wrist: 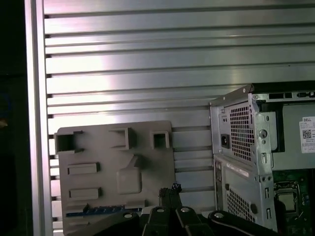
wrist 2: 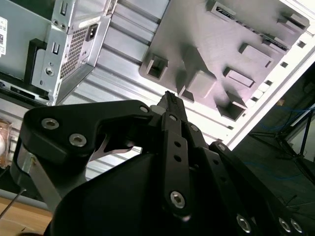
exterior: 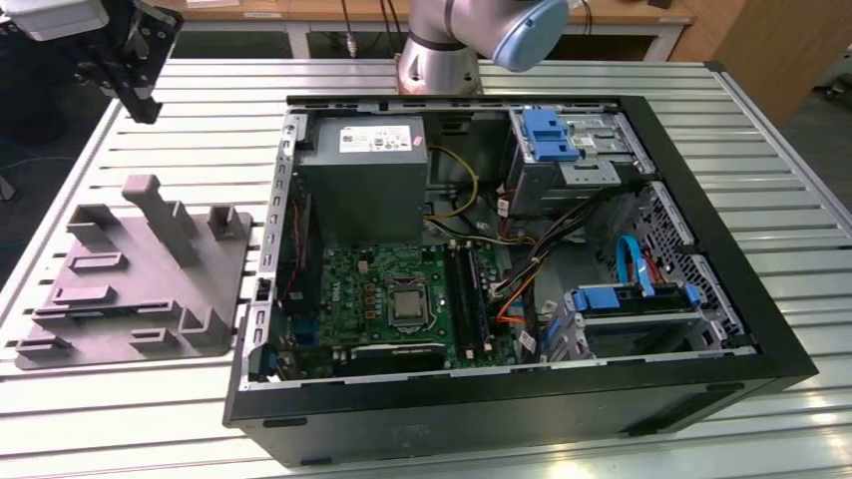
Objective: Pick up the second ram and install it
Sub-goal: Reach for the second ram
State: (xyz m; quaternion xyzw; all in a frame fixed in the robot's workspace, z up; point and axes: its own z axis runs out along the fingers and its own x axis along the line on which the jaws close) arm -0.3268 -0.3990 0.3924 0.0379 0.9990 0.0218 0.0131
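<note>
My gripper [exterior: 142, 108] hangs high over the table's far corner on the exterior view's left, beyond the grey fixture plate [exterior: 134, 269]. Its fingers [wrist 2: 170, 101] meet at their tips with nothing seen between them. In the first wrist view the gripper [wrist: 170, 190] shows over the plate's [wrist: 113, 167] edge. A thin dark blue strip [wrist: 96, 210], which looks like the second ram, lies along one side of that plate. The open computer case [exterior: 533, 389] holds the green motherboard [exterior: 379, 284] with its long black slots [exterior: 462, 284].
Grey blocks and posts [exterior: 167, 215] rise from the fixture plate. Inside the case are a grey power supply [exterior: 362, 170], blue drive brackets [exterior: 549, 135] and loose cables [exterior: 533, 259]. The arm's base [exterior: 440, 60] stands behind the case on the slatted metal table [exterior: 200, 140].
</note>
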